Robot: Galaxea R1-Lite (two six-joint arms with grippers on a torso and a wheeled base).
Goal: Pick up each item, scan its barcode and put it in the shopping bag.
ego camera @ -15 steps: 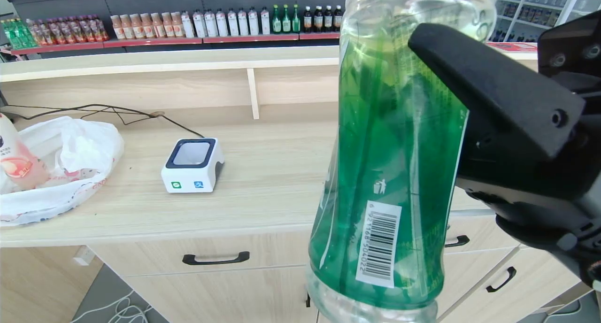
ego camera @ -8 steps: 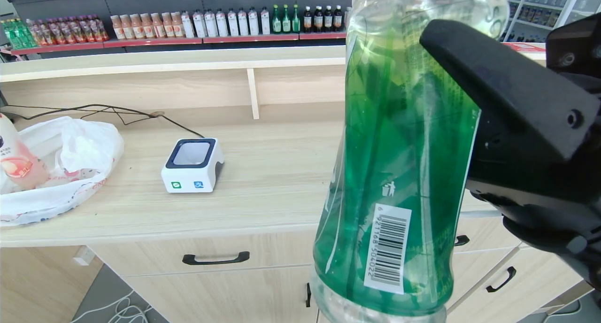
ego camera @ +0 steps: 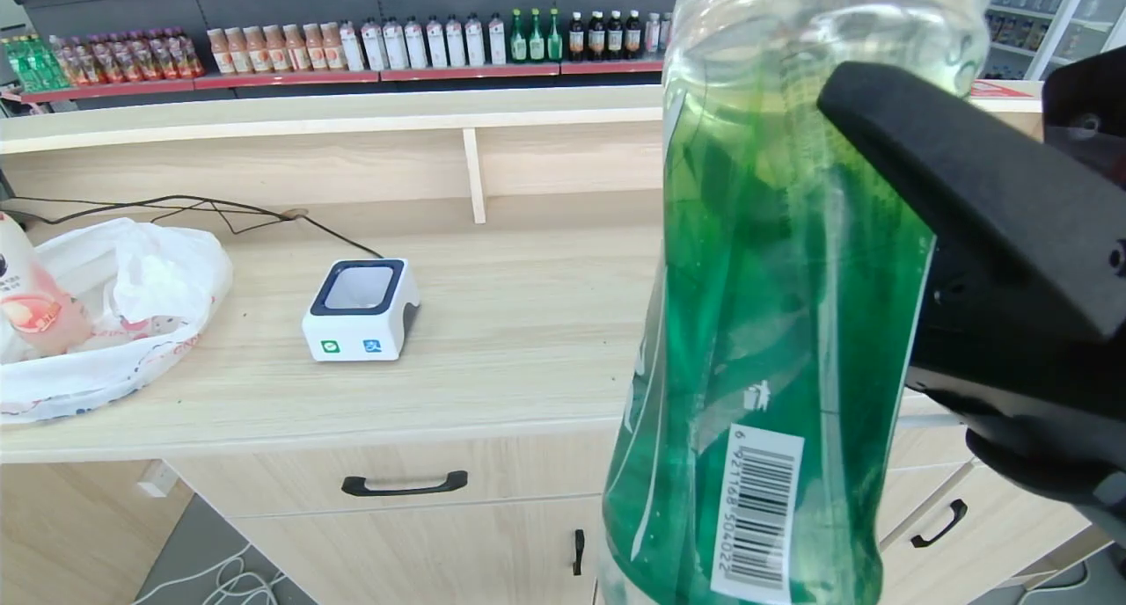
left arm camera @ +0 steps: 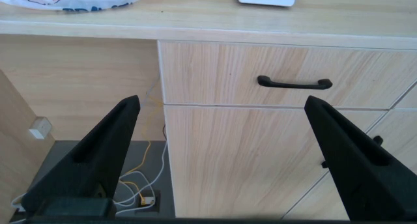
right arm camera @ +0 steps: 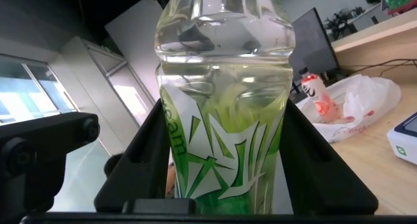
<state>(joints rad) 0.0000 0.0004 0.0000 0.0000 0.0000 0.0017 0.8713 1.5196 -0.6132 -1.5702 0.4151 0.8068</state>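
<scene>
A clear bottle with a green label point(ego camera: 774, 324) hangs upright close to the head camera, over the counter's right front edge. Its barcode point(ego camera: 758, 508) faces the camera, low on the label. My right gripper point(right arm camera: 225, 139) is shut on the bottle point(right arm camera: 225, 87), with one black finger point(ego camera: 950, 192) across its right side. The white scanner point(ego camera: 361, 309) sits mid-counter, well left of the bottle. The white shopping bag point(ego camera: 114, 324) lies at the counter's left end with a pink bottle point(ego camera: 31, 302) in it. My left gripper point(left arm camera: 223, 103) is open and empty, low in front of the drawers.
The wooden counter point(ego camera: 493, 359) has a raised back ledge, and a black cable point(ego camera: 202, 207) runs to the scanner. Drawers with black handles point(ego camera: 405, 484) sit below. Shelves of bottles point(ego camera: 422, 42) line the back wall.
The bottle and my right gripper have shifted right and down in the head view, and the barcode sits lower. Scanner and bag have not moved.
</scene>
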